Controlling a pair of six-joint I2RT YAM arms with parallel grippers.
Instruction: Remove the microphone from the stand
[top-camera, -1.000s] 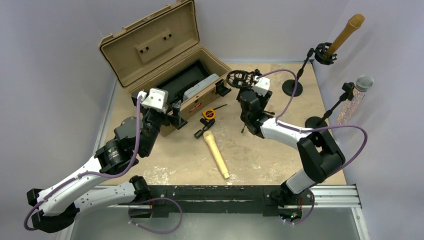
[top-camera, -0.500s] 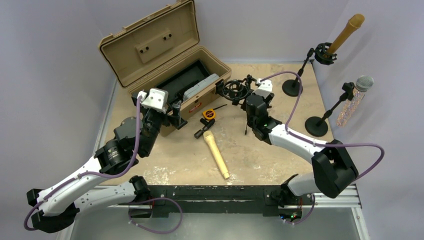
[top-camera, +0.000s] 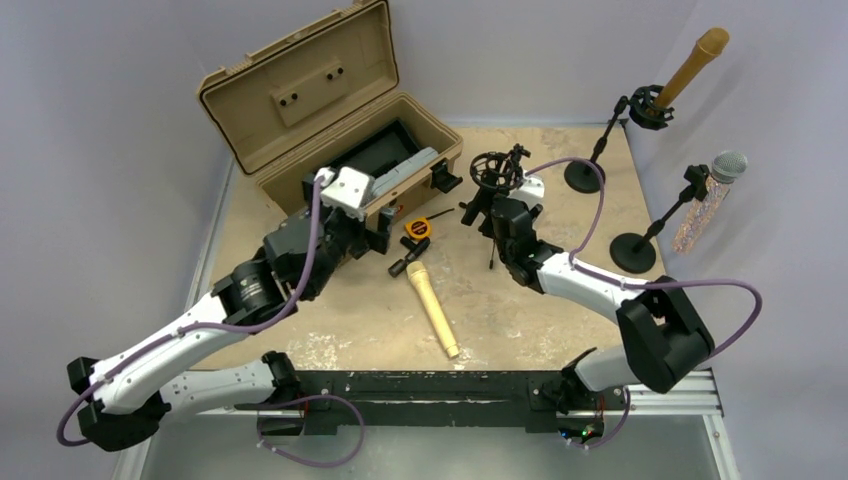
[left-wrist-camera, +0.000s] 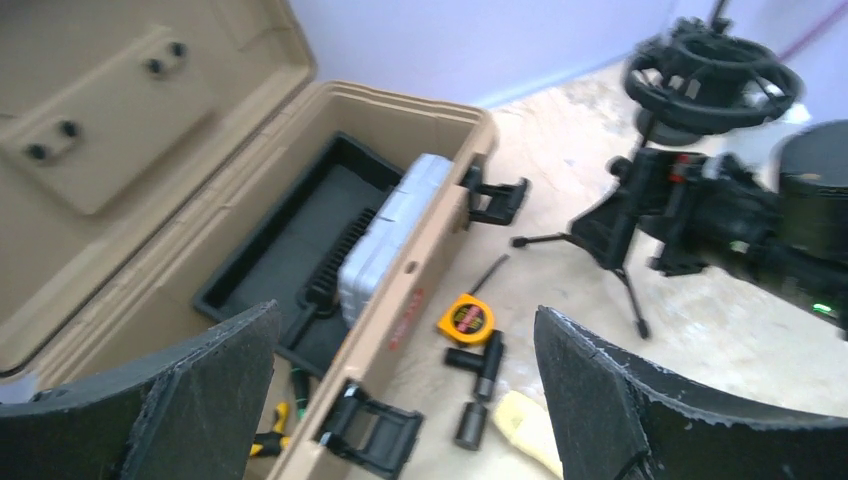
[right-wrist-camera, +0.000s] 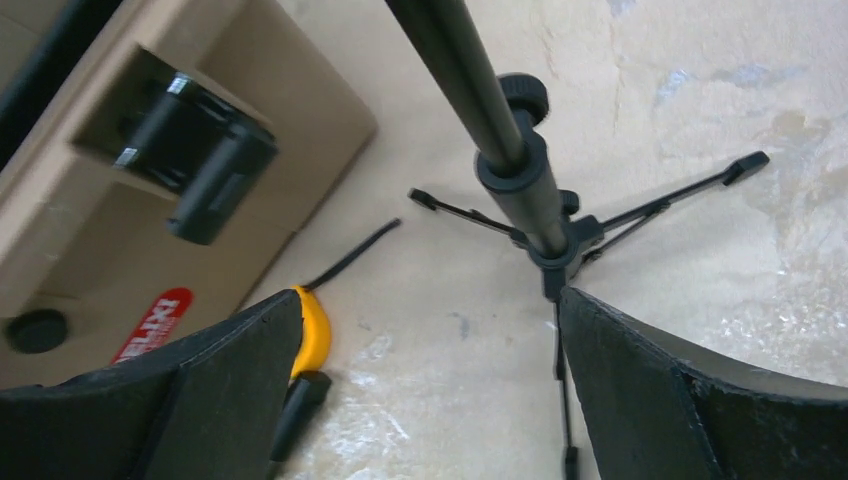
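Note:
A gold microphone (top-camera: 431, 306) lies flat on the table, free of any stand; its head shows in the left wrist view (left-wrist-camera: 527, 424). A black tripod stand with an empty shock mount (top-camera: 496, 171) stands upright beside it, and shows in the left wrist view (left-wrist-camera: 708, 84) and the right wrist view (right-wrist-camera: 515, 165). My right gripper (top-camera: 483, 207) is open and empty, with the stand's pole just beyond its fingertips (right-wrist-camera: 430, 400). My left gripper (top-camera: 387, 229) is open and empty (left-wrist-camera: 405, 400), above the toolbox's front edge.
An open tan toolbox (top-camera: 300, 88) sits at the back left. A yellow tape measure (top-camera: 417, 228) and a black adapter (top-camera: 408, 255) lie in front of it. At the right, two more stands hold a gold mic (top-camera: 692, 66) and a glitter mic (top-camera: 713, 187).
The left arm has swung right, toward the tape measure. The tripod stand, tilted near the right gripper earlier, now stands upright, and the right wrist is just to the right and front of it.

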